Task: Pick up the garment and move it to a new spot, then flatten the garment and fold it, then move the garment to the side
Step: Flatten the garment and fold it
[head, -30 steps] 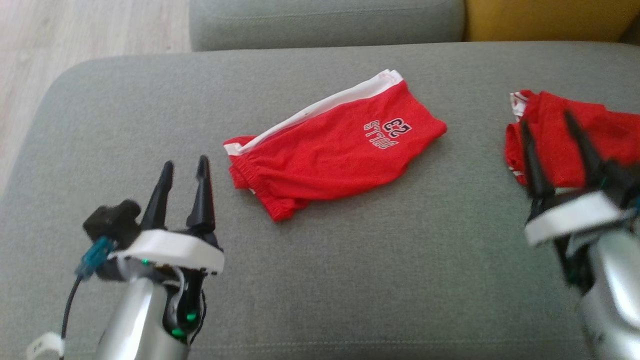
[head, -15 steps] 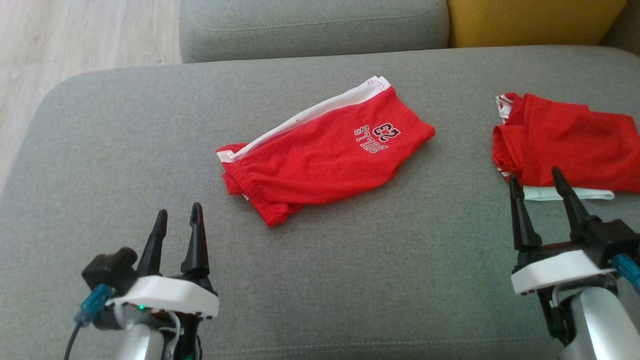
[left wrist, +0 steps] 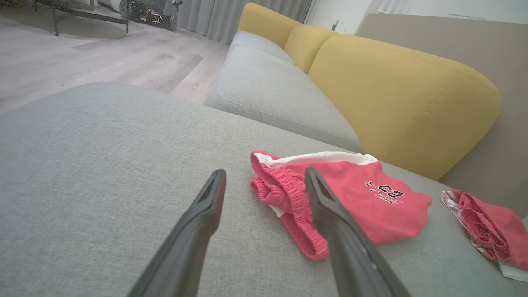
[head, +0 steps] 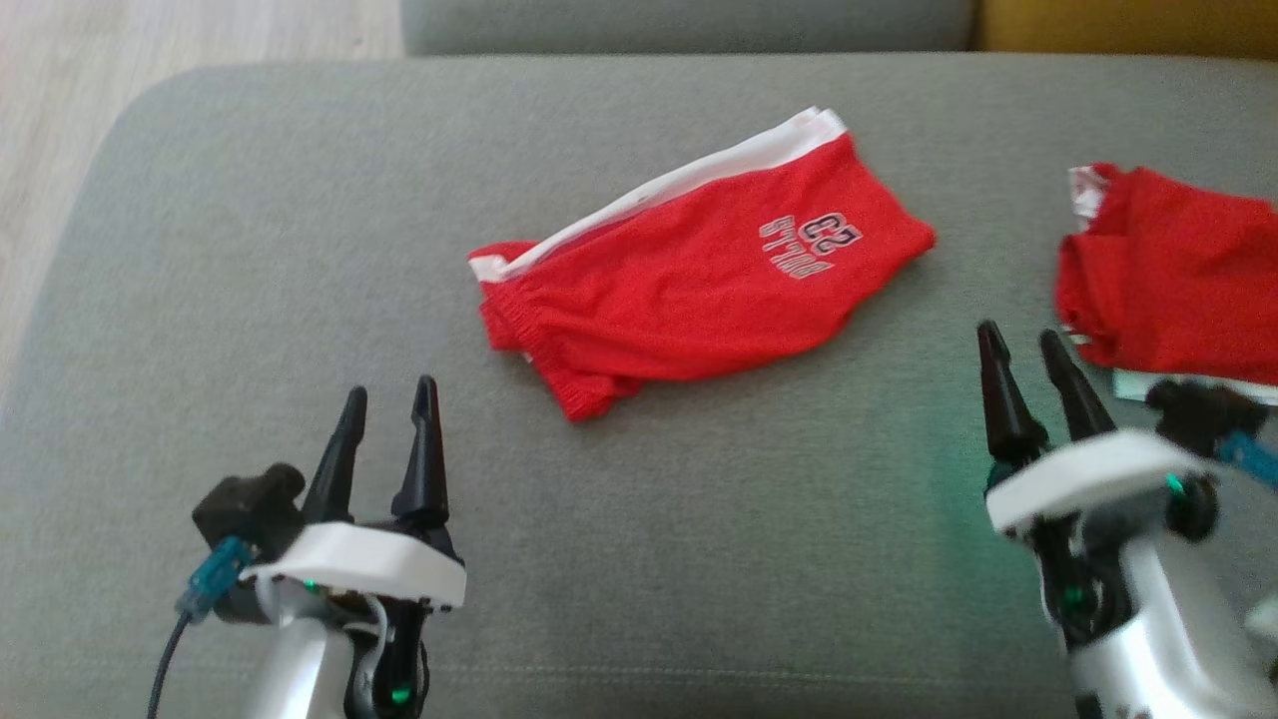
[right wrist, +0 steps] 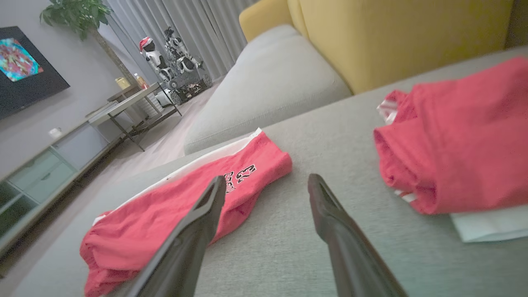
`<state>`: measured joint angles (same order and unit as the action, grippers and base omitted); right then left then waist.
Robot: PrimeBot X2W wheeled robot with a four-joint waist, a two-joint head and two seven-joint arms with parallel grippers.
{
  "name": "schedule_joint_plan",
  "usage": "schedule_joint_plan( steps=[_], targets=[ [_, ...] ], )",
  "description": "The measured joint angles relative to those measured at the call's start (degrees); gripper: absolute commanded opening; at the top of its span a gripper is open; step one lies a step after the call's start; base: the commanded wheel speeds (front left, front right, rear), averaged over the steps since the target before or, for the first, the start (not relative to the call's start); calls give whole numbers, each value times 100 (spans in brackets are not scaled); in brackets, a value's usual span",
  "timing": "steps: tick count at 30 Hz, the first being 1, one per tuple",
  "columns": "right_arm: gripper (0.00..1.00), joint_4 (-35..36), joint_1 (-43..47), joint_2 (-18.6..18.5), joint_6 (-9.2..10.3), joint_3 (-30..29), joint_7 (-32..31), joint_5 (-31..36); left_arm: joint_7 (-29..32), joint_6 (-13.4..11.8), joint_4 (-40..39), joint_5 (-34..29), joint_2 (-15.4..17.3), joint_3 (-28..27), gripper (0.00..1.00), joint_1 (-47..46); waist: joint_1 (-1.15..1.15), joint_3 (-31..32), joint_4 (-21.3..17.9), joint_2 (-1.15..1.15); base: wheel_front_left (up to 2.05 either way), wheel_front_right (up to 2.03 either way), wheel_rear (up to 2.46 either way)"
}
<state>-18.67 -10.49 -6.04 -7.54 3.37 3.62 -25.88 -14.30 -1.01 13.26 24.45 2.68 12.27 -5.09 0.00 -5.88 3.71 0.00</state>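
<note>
A: Tool state?
B: Both empty. The left tool [head: 391, 387] and right tool [head: 1018, 332] stood spread wide.
A: Garment?
B: Folded red jersey shorts with white stripe [head: 699, 290] lay mid grey fabric sofa seat [head: 250, 250], ahead of both.

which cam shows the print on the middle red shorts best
Head view: the print on the red shorts shows whole and unblocked from above, though upside down. The left wrist view has it small and slanted. In the right wrist view a finger of the right gripper covers part of it.
</note>
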Motion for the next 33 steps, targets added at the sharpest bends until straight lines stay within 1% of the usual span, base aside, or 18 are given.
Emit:
schedule_joint_plan(
  steps=[2, 6, 9, 11, 13, 17, 20, 26, 33],
  targets=[
    [100, -155, -246, 4, 0, 2, -485, -560, 0, -48, -56, 0, -3, 8, 100, -52, 0, -101, 88, 0, 0, 0, 0],
    [100, -504, -728, -8, 0, -14, -1166, -1225, 0, -63, -172, 1, -1, 102, 100, -179, 0, -299, 294, 0, 0, 0, 0],
    [100, -895, -1067, -40, 0, -160, -1505, -1345, 0, -120, -229, 2, -10, 216, 100, -293, 0, -439, 480, 0, 0, 0, 0],
    [100, -1193, -1278, -76, 0, -235, -1605, -1276, 0, -162, -290, 59, -9, 289, 100, -354, 0, -534, 606, 0, 0, 0, 0],
    [100, -1572, -1615, -82, 1, -401, -1751, -1290, 0, -213, -383, 156, -10, 543, 100, -373, 0, -665, 795, 0, 0, 0, 0],
    [100, -2135, -2098, -144, 1, -714, -1760, -1035, 0, -307, -461, 300, -20, 780, 100, -374, 0, -822, 1033, 0, 0, 0, 0],
    [100, -2540, -2424, -153, 0, -942, -1834, -864, -1, -315, -533, 346, -18, 915, 100, -383, 0, -940, 1178, 0, 0, 0, 0],
    [100, -3220, -3151, -293, 0, -1173, -1936, -160, -1, -355, -583, 410, -22, 981, 100, -547, 0, -1142, 1384, 0, 0, 0, 0],
    [100, -3813, -3774, -370, 0, -1378, -1983, 345, 0, -405, -630, 476, -23, 1095, 100, -639, 0, -1300, 1518, 0, 0, 0, 0]
  ],
)
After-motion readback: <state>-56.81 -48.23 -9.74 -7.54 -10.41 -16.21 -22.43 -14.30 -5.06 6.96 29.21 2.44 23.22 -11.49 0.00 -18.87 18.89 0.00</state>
